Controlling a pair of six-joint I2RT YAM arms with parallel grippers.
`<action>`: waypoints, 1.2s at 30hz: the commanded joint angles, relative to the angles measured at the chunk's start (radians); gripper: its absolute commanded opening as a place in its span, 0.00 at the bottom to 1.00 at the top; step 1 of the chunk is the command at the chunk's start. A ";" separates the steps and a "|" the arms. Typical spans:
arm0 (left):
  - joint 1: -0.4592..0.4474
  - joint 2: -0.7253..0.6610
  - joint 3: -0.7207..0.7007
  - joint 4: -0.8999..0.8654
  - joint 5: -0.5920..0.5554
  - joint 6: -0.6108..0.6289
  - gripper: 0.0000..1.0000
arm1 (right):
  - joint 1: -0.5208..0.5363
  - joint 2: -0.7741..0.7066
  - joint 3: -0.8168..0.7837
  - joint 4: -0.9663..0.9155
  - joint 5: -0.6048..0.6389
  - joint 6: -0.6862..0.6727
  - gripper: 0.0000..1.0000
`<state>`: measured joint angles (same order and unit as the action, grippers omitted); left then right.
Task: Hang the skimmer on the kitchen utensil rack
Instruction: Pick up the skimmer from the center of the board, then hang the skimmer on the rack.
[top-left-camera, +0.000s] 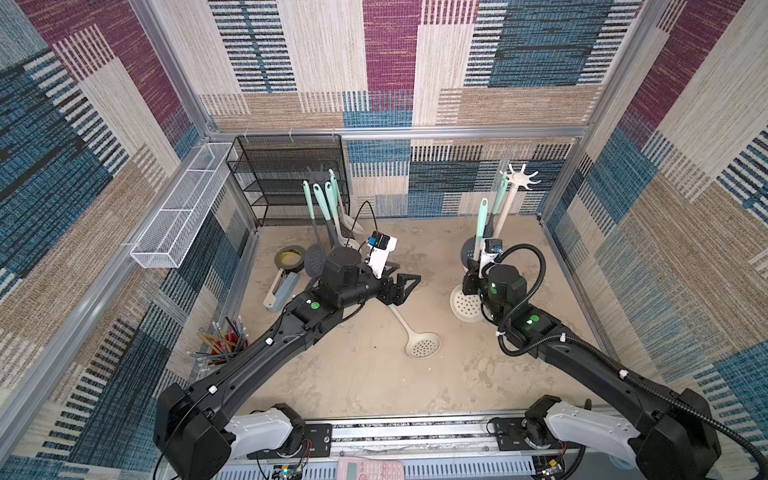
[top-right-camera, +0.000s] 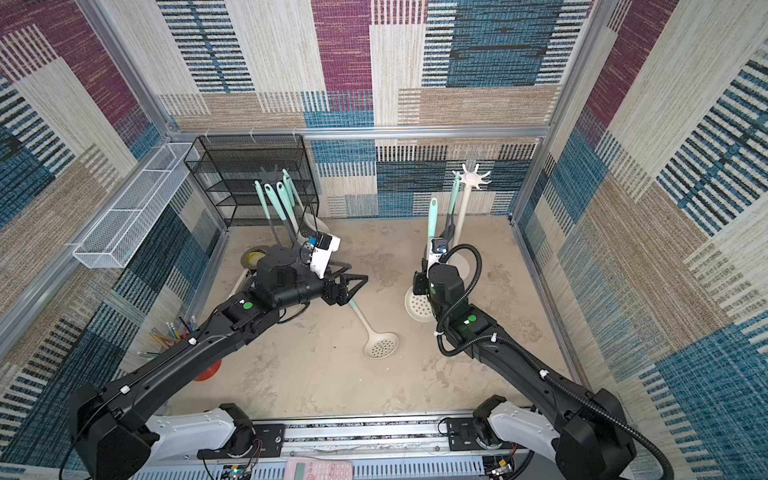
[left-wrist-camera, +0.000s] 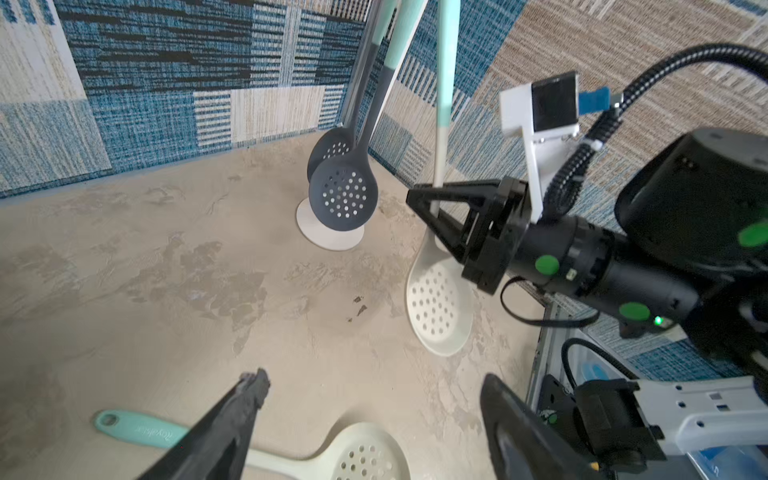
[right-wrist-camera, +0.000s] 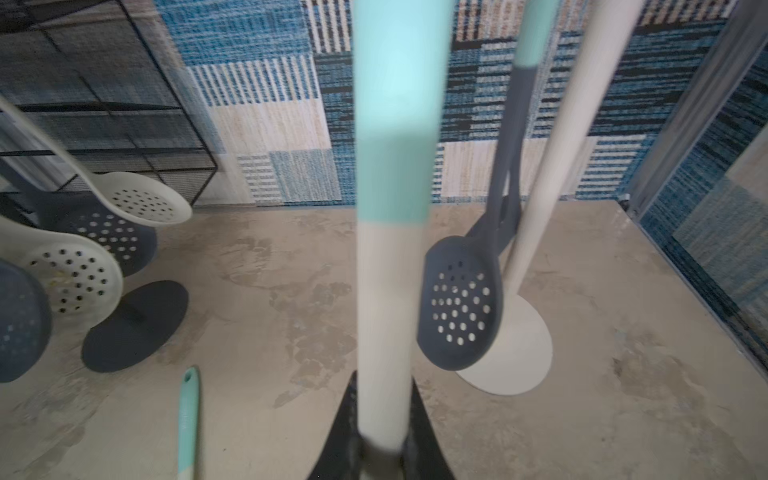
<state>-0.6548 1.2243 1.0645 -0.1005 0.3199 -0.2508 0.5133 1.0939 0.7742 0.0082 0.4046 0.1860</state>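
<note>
One cream skimmer (left-wrist-camera: 436, 299), clamped upright in right fingers (left-wrist-camera: 444, 232).
Likely light, stiff, slippery; grip it low down; left fingers (left-wrist-camera: 232, 428) wide, empty.

Bare table (top-left-camera: 374, 386) front and centre, between your two arms: the widest open patch. One cream skimmer (top-left-camera: 422, 345) lies flat in it, handle end under your left gripper (left-wrist-camera: 374, 382), jaws spread above it.

Back lane between dark rack (right-wrist-camera: 135, 326) and white rack (top-left-camera: 520, 178): free floor.

Left edge crowded: tape roll (top-left-camera: 289, 258), grey-and-white tool (top-left-camera: 280, 293), pencil cup (top-left-camera: 226, 340), black mesh shelf (top-left-camera: 286, 174) behind.

At the white rack, a dark skimmer (right-wrist-camera: 459, 303) hangs beside the pole. The upright skimmer (left-wrist-camera: 438, 303) clamped in your right gripper (right-wrist-camera: 382, 415) stands just in front. Floor right of that rack is bare to the wall.
</note>
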 joint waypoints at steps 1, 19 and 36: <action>0.002 -0.001 0.004 -0.056 0.025 0.066 0.85 | -0.025 -0.004 0.022 -0.005 -0.004 -0.014 0.02; 0.024 -0.035 -0.023 -0.038 0.052 0.082 0.86 | -0.175 0.001 0.110 -0.033 -0.061 -0.075 0.03; 0.023 -0.048 -0.033 -0.031 0.047 0.091 0.86 | -0.199 0.091 0.139 -0.081 -0.064 -0.009 0.03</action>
<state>-0.6323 1.1820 1.0359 -0.1535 0.3695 -0.1799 0.3141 1.1904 0.9199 -0.0765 0.3302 0.1474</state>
